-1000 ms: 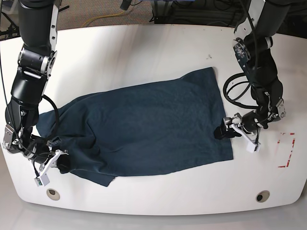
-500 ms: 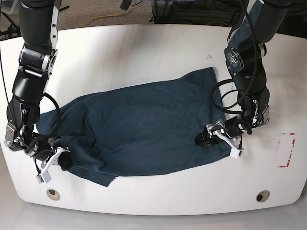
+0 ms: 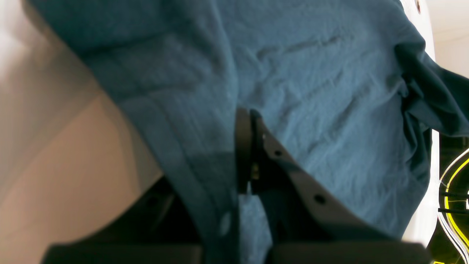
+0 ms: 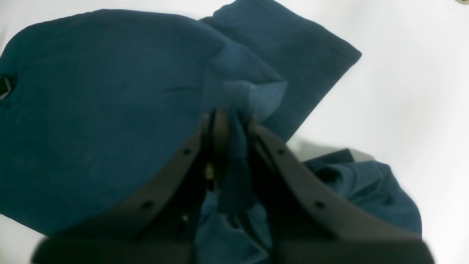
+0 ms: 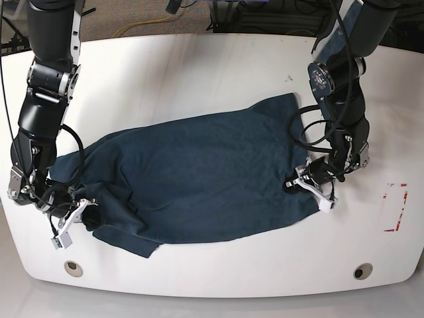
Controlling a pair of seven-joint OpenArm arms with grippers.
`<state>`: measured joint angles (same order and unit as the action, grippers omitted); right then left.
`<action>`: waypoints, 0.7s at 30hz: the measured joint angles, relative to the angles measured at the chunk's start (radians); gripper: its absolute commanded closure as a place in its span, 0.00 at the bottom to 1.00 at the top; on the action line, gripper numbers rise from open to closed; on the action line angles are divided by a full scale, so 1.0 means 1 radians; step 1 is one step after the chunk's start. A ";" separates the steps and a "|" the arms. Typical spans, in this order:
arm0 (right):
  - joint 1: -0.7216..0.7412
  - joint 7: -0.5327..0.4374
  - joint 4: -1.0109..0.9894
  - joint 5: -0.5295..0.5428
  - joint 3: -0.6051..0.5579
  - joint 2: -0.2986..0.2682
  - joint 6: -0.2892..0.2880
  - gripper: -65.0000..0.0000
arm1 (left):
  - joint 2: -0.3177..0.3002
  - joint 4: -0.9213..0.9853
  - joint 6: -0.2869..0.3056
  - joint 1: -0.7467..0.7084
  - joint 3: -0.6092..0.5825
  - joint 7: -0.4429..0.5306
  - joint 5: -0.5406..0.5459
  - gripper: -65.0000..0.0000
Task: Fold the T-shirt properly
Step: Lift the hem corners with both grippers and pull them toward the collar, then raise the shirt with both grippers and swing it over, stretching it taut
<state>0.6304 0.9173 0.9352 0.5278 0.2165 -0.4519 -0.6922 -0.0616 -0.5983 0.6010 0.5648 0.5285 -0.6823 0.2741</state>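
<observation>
The dark navy-teal T-shirt (image 5: 199,172) lies spread across the white table (image 5: 199,73), bunched at its left end. At the shirt's right hem, my left gripper (image 5: 296,183) is shut on the cloth. In the left wrist view the T-shirt (image 3: 329,73) drapes over one finger and is pinched where the left gripper (image 3: 246,121) closes. My right gripper (image 5: 85,213) holds the bunched left end near the table's front left. The right wrist view shows the right gripper (image 4: 223,121) shut on a raised fold of the T-shirt (image 4: 91,91).
Two round holes (image 5: 74,268) (image 5: 362,271) sit near the table's front edge. A red tape outline (image 5: 395,207) marks the table at the right. Black cable loops (image 5: 311,126) hang by the left arm, over the shirt's right edge.
My left gripper moved in over the right hem, drew back slightly right and shut on it. The right gripper kept its hold and shifted a little.
</observation>
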 measured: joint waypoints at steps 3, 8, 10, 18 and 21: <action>0.000 0.000 0.000 0.000 0.000 0.000 0.000 1.00 | -0.006 0.000 0.000 -0.003 0.001 0.002 0.011 1.00; -0.003 0.005 0.035 -0.007 0.000 -0.002 0.000 1.00 | -0.043 -0.027 0.001 -0.004 0.011 -0.084 0.048 1.00; -0.002 0.003 0.068 -0.004 0.000 -0.003 0.000 1.00 | -0.064 -0.081 0.000 -0.020 0.015 -0.118 0.080 1.00; 0.009 -0.003 0.087 -0.005 -0.005 -0.003 -0.001 1.00 | -0.090 -0.364 -0.013 -0.087 0.017 -0.264 0.129 1.00; 0.019 0.006 0.085 -0.006 -0.006 -0.003 -0.001 1.00 | -0.079 -0.494 -0.006 -0.096 0.013 -0.327 0.138 1.00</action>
<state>0.6498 0.9237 1.0199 0.5213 0.2104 -0.4549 -0.6930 -0.1406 -1.0927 0.5953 0.4686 0.5415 -1.0088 0.4126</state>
